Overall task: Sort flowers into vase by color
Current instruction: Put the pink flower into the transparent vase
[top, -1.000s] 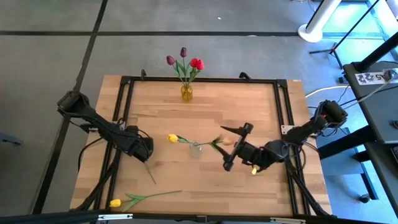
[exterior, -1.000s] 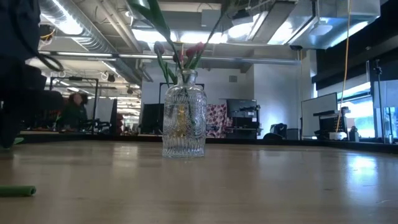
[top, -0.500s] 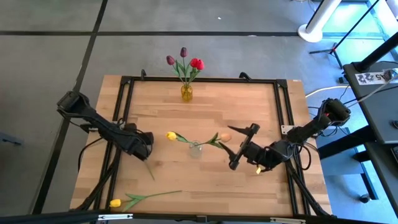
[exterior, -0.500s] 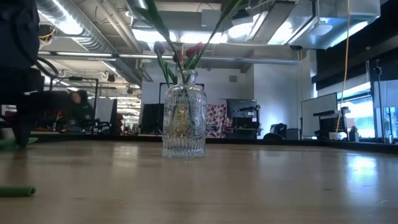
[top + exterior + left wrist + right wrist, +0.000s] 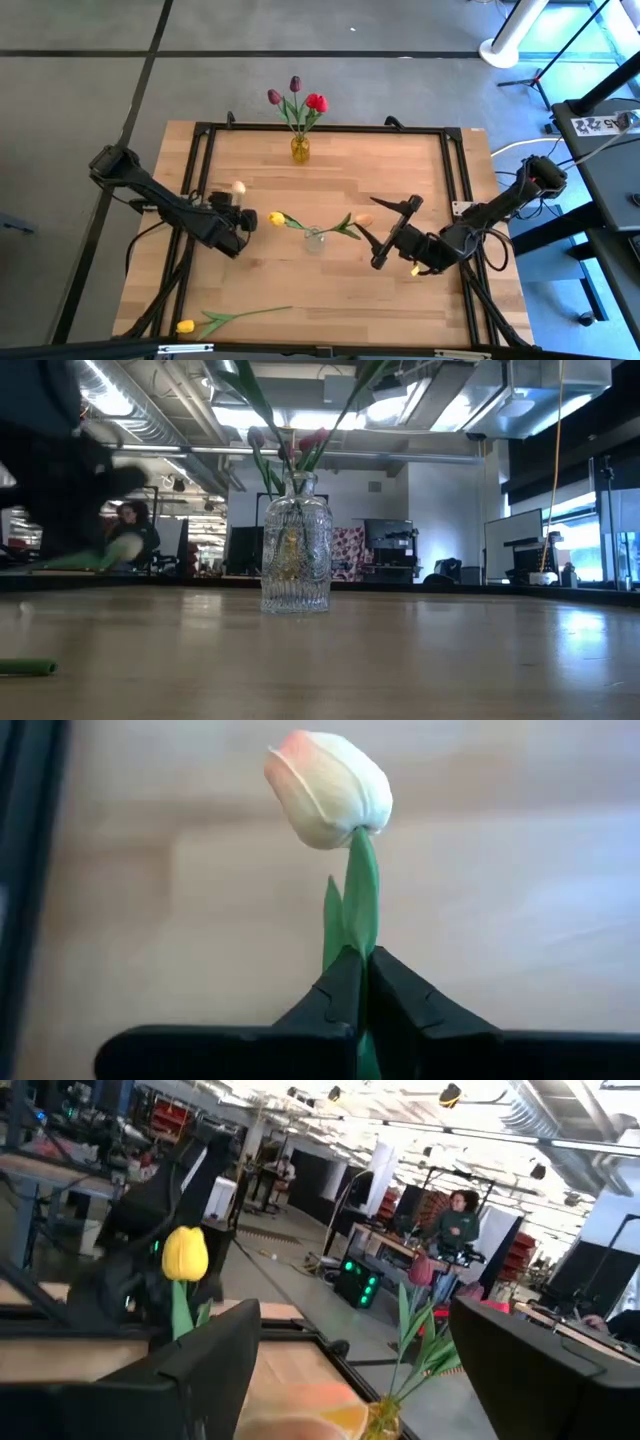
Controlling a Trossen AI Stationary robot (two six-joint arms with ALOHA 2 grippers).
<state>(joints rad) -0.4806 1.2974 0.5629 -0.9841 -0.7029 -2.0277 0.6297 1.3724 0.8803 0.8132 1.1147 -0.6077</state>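
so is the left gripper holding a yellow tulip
No, the left gripper is shut on the stem of a pale peach tulip.

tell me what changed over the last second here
The left gripper closed on the pale peach tulip by its stem and lifted it off the table. The right gripper, open, backed away from the clear vase. The amber vase and the yellow tulip near the front edge stayed put.
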